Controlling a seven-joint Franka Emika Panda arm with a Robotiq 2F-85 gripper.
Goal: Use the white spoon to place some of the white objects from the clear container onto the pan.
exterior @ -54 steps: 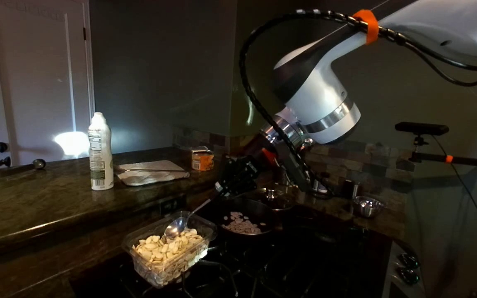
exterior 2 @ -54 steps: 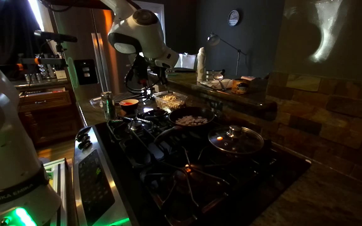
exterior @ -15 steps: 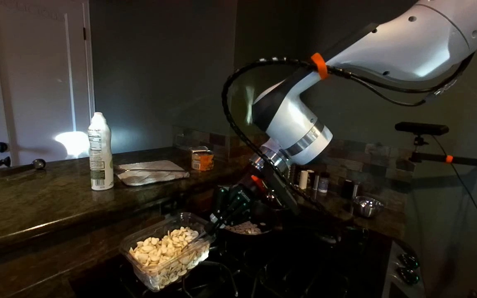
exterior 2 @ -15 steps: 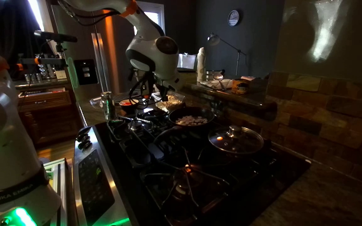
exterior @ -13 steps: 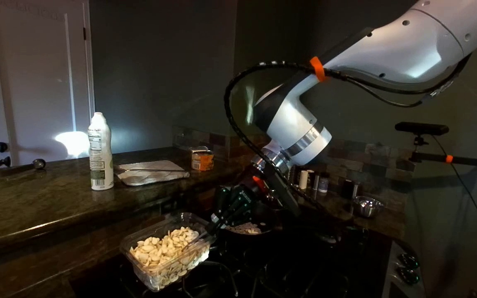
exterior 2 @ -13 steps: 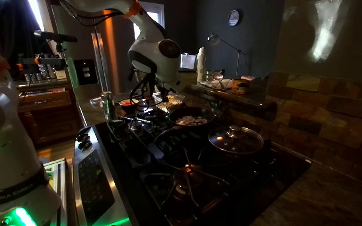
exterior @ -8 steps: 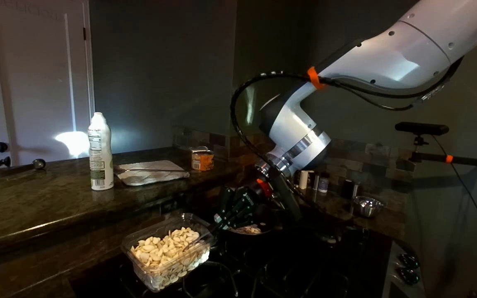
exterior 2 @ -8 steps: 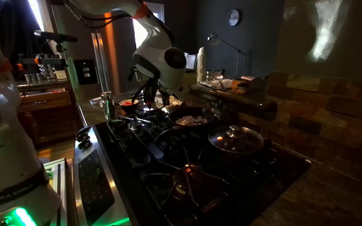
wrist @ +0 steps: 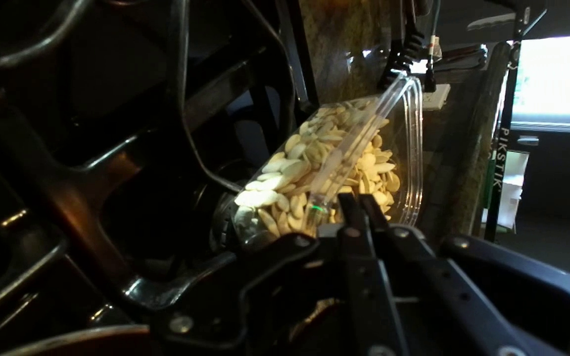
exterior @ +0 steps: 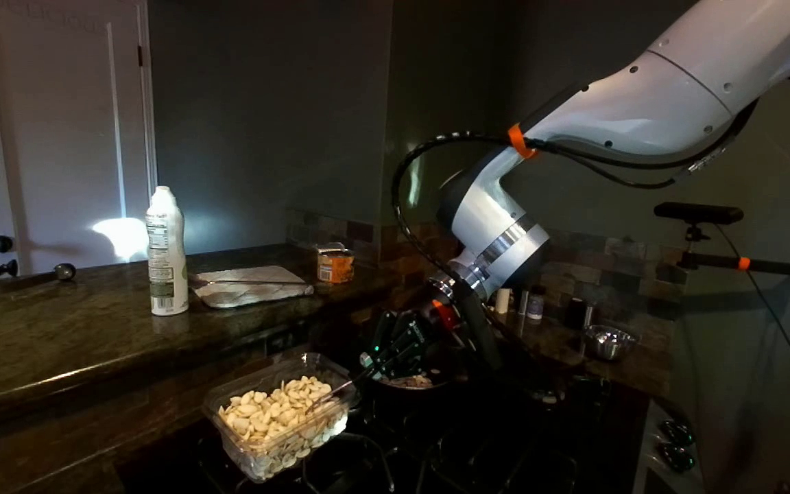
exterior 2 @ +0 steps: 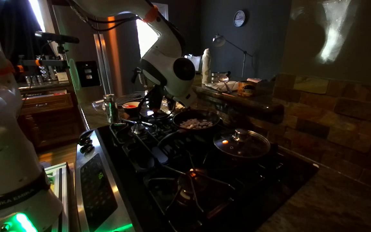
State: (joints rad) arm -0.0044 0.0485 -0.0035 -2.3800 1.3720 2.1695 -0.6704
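Note:
The clear container (exterior: 249, 385) sits on the stove, holding many flat cream white objects (exterior: 275, 412). Its rim (wrist: 412, 148) and contents (wrist: 295, 168) fill the middle of the wrist view. My gripper (exterior: 369, 365) is low at its pan-side edge. In the wrist view the fingertips (wrist: 362, 202) are nearly together, with a narrow gap. A thin spoon handle (exterior: 332, 394) runs from them to the container; its bowl is hidden. The dark pan (exterior 2: 201, 113) holds a layer of white objects (exterior 2: 195, 123). The gripper partly hides the pan in an exterior view.
A white bottle (exterior: 167, 254), a cloth-like sheet (exterior: 254, 291) with a utensil, and an orange can (exterior: 335, 265) stand on the raised counter. A glass lid (exterior 2: 242, 146) is beside the pan. A small bowl (exterior 2: 130, 109) and grinder (exterior 2: 110, 109) stand near the container.
The spoon's bowl showed above the white objects 3.6 s ago and is now hidden as the gripper came lower. In the last second the gripper shifted slightly toward the pan while the forearm dropped.

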